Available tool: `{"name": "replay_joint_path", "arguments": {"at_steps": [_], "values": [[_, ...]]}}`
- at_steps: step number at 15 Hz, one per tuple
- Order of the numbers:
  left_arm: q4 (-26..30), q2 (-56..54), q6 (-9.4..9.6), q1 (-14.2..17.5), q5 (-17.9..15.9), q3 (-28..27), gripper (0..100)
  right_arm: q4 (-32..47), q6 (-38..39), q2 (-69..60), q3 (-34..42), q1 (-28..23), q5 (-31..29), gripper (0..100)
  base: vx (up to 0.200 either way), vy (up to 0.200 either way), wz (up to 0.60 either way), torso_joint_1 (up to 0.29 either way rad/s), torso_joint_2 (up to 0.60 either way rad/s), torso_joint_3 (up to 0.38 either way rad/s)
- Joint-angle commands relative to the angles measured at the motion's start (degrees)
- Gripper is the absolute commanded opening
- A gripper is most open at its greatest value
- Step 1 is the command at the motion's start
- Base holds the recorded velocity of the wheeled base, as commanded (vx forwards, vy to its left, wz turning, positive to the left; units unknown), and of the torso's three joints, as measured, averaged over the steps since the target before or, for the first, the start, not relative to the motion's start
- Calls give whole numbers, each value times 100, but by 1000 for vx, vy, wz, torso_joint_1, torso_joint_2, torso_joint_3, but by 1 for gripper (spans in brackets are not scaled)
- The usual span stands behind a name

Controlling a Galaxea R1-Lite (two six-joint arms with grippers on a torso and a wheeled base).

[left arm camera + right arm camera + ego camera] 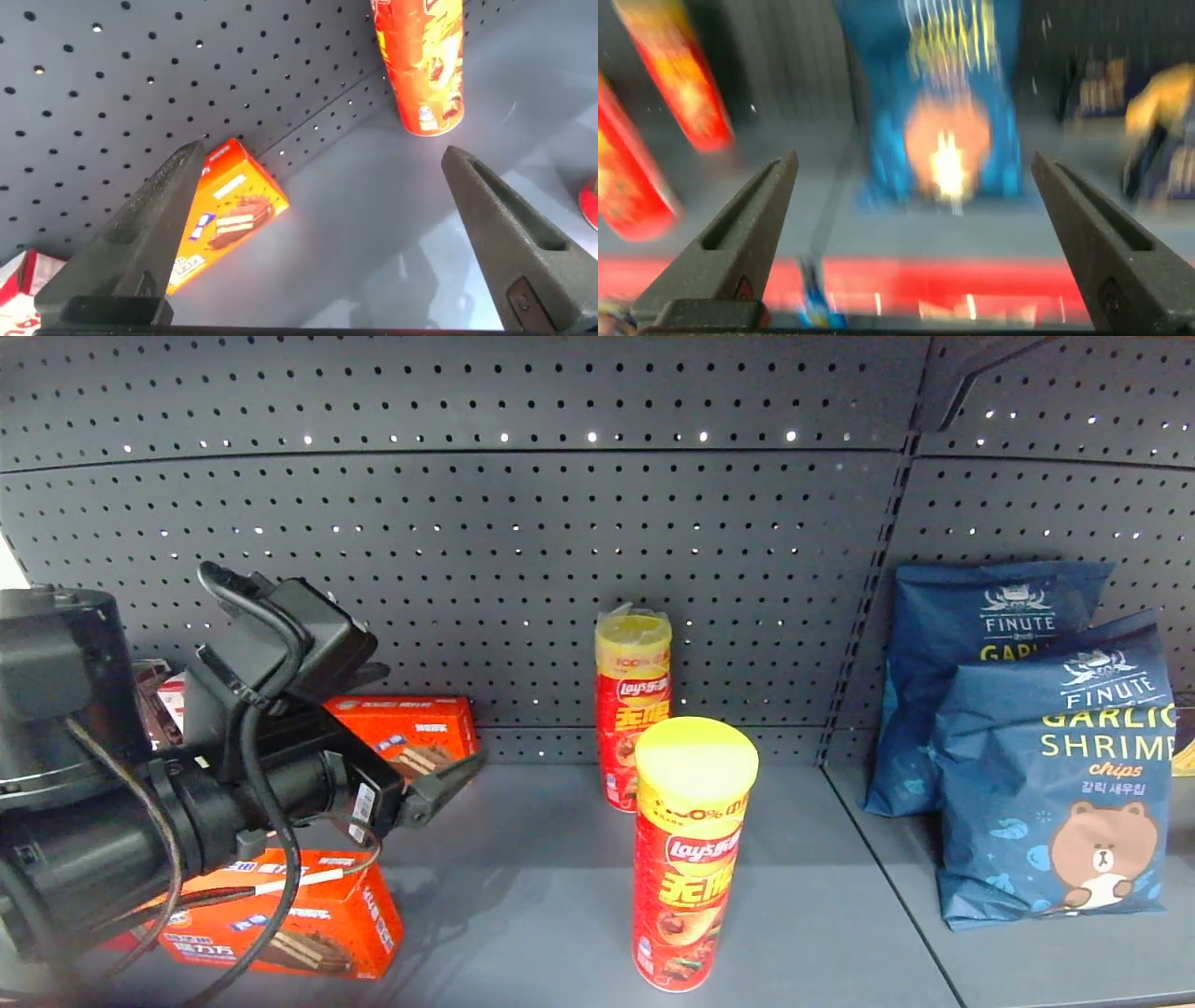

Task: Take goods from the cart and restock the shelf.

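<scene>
**Grey shelf (541,896), partly stocked**

Front chip can (691,859) and rear chip can (632,709) stand upright mid-shelf, apart. The left gripper (322,154) hangs over the shelf's left side beside two orange boxes (308,924), fingers spread, empty. The right gripper (915,161), also spread and empty (view blurred), faces the blue snack bags (1055,784).

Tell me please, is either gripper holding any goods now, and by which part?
Nothing is held. The left gripper and the right gripper are both open, with nothing between their fingers.
</scene>
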Motion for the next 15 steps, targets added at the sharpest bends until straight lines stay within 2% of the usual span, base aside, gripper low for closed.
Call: {"name": "replay_joint_path", "arguments": {"at_steps": [1,2,5,6,7,10,15], "values": [[-38,-49,3,3,-5,-7,100,-31,-448,2382,-1085,868,448,100,0,0,0,0,0,0],[-82,-49,12,3,-14,2,100,-22,-457,2497,-1050,1114,448,100,0,0,0,0,0,0],[-117,4,12,-15,-14,-7,100,-31,-439,3340,-813,2371,255,100,0,0,0,0,0,0],[-117,4,12,-15,-14,-7,100,-31,-439,3340,-813,2371,255,100,0,0,0,0,0,0],[-117,22,12,-6,-14,-16,100,-268,-396,3956,-637,2757,149,100,0,0,0,0,0,0],[-117,22,-6,38,-14,10,100,-1279,-378,4975,-303,3197,88,100,0,0,0,0,0,0],[-117,22,3,82,-23,-7,100,-1314,-272,5933,-804,3496,-150,100,0,0,0,0,0,0]]}}
